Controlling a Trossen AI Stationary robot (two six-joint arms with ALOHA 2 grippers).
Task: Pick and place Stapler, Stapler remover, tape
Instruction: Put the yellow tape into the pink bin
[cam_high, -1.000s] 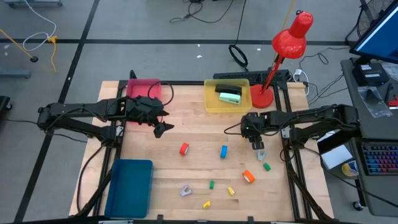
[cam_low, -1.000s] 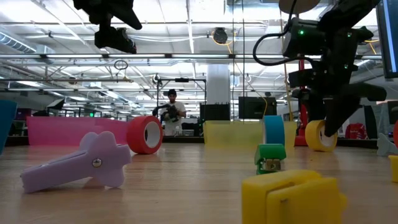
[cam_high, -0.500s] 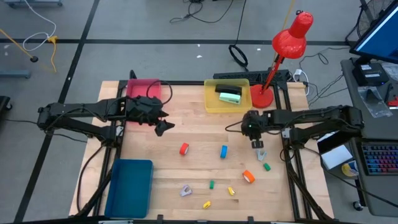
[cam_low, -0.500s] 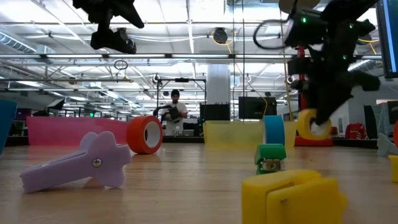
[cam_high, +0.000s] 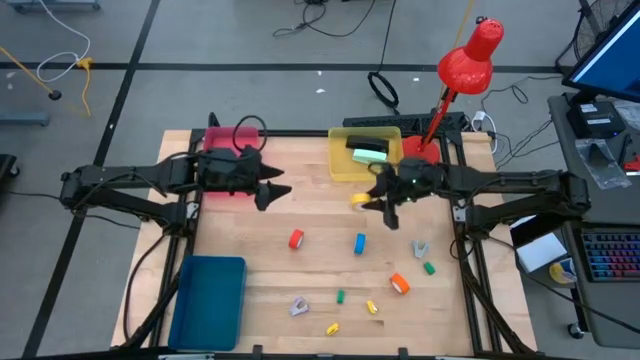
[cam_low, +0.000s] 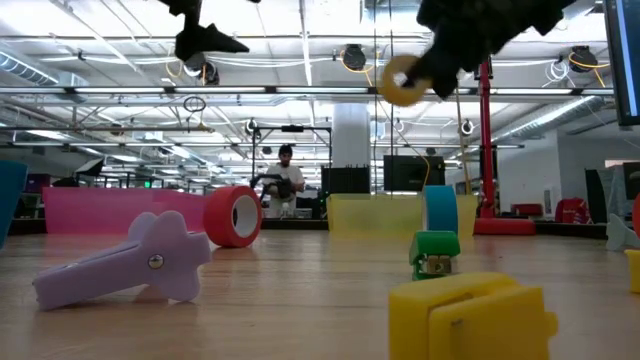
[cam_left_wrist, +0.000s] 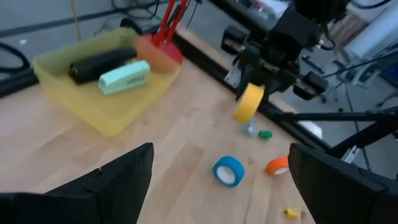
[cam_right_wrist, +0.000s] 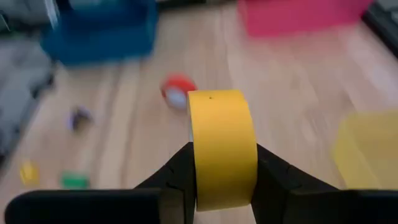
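One yellow tape roll (cam_right_wrist: 221, 146) between right hand (cam_right_wrist: 222, 171) fingers

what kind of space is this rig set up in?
Probably a robotics lab in a large open industrial hall: exposed ceiling trusses and lights, cables trailing over the floor, a monitor and keyboard desk beside the wooden table, a person working behind.

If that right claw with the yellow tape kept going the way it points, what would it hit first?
Probably the red tape roll, which lies nearly straight ahead of the right gripper and its yellow tape roll. Depth is hard to judge; it might pass above.
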